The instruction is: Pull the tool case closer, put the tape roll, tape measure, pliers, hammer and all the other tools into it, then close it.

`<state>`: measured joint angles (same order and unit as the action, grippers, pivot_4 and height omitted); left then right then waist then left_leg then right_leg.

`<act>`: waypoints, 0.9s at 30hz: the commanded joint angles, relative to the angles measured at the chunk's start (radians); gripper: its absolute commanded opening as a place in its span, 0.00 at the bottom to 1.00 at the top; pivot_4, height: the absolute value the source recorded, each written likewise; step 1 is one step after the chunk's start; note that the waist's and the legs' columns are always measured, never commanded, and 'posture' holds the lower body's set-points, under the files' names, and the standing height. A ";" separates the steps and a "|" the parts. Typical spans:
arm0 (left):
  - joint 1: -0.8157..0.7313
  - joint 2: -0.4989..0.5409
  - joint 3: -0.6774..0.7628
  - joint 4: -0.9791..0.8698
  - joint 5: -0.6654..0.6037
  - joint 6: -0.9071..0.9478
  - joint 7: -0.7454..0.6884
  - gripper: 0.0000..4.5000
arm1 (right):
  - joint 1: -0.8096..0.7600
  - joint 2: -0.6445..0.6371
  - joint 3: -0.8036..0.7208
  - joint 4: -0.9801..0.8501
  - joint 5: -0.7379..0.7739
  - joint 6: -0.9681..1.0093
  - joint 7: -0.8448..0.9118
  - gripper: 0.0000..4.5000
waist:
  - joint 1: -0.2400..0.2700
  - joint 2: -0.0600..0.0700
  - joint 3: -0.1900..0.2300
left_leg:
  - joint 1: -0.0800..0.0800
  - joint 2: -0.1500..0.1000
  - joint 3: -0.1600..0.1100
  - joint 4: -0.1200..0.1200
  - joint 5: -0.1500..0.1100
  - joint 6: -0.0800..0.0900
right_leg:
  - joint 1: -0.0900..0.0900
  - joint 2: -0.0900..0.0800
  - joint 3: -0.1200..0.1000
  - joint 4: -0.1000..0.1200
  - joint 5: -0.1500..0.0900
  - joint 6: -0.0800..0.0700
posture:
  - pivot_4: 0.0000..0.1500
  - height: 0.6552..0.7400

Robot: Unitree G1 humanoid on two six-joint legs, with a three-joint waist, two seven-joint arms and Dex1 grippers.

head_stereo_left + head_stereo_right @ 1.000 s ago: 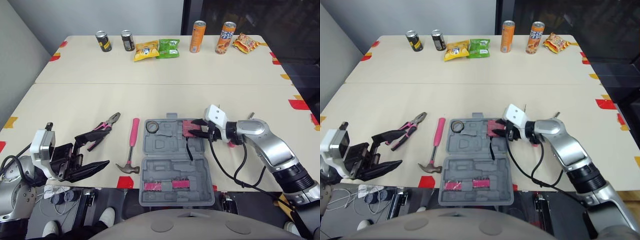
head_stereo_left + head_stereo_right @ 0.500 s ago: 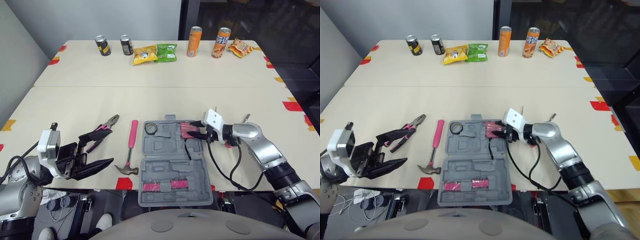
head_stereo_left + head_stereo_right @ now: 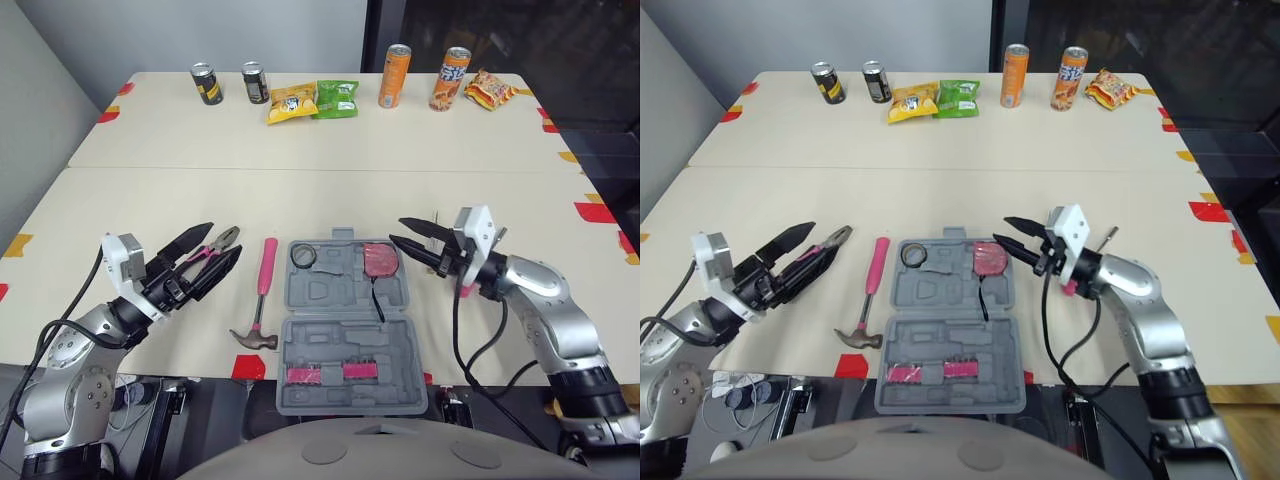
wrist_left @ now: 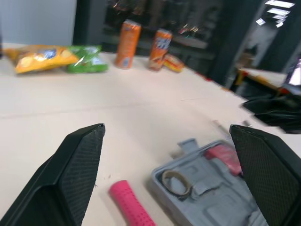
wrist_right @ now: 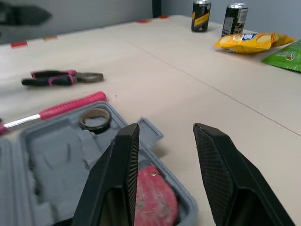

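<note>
Our left gripper [image 3: 218, 246] hovers left of the open tool case [image 3: 340, 335], fingers [image 4: 77, 162] spread wide and empty. From the head we see the pliers [image 3: 842, 235] lying on the worktop [image 3: 300, 190] right at their tips, while its wrist view looks across the hammer [image 3: 266, 280] handle to the tape roll [image 4: 174, 181] inside the case. Our right gripper [image 3: 397, 231] hangs at the case's right side, fingers [image 5: 117, 179] moderately apart, holding nothing. Its wrist view frames the red tape measure [image 5: 153, 194] seated in the case's far right corner. Labels on the cans [image 3: 396, 75] and packets [image 3: 292, 102] beyond the case are too small to read.
</note>
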<state>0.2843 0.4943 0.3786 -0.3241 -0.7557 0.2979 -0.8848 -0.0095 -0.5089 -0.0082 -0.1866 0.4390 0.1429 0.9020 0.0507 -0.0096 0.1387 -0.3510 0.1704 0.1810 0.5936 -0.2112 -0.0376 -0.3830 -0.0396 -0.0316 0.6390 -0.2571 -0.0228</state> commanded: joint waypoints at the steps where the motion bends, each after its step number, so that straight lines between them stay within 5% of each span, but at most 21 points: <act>1: 0.032 0.049 0.070 -0.010 -0.053 0.042 -0.019 1.00 | 0.083 -0.061 -0.058 -0.086 0.035 -0.011 0.054 0.49 | 0.000 0.000 0.002 | 0.000 0.000 0.000 0.000 0.000 0.000 | 0.000 0.000 0.000 0.000 0.000 0.000 | 1.00 1.00; 8: 0.192 0.088 0.169 0.086 -0.027 -0.001 -0.143 1.00 | 0.459 -0.165 -0.278 -0.165 0.135 -0.074 0.215 0.99 | 0.001 0.000 0.004 | 0.000 0.000 0.000 -0.005 -0.001 -0.001 | 0.002 0.001 0.000 -0.011 0.001 0.002 | 1.00 1.00; 15: 0.301 0.084 0.208 0.198 0.040 -0.088 -0.230 1.00 | 0.631 -0.141 -0.443 -0.091 0.156 -0.126 0.254 1.00 | -0.004 -0.002 0.007 | 0.001 0.000 0.000 -0.009 -0.003 -0.003 | 0.004 0.001 0.000 -0.016 0.001 0.003 | 1.00 1.00; 27: 0.242 0.119 0.216 0.166 0.079 -0.087 -0.153 1.00 | 0.499 -0.154 -0.397 0.024 0.182 -0.161 0.355 1.00 | 0.007 0.000 0.008 | 0.002 -0.001 -0.001 -0.012 -0.001 -0.001 | 0.005 0.001 -0.001 -0.018 0.001 0.003 | 1.00 1.00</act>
<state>0.5320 0.5859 0.5707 -0.1231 -0.6876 0.2098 -1.0533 0.4988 -0.6493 -0.4163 -0.1211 0.5831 -0.0312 1.2244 0.0582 -0.0100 0.1466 -0.3492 0.1698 0.1799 0.5817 -0.2124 -0.0381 -0.3781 -0.0384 -0.0327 0.6214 -0.2559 -0.0201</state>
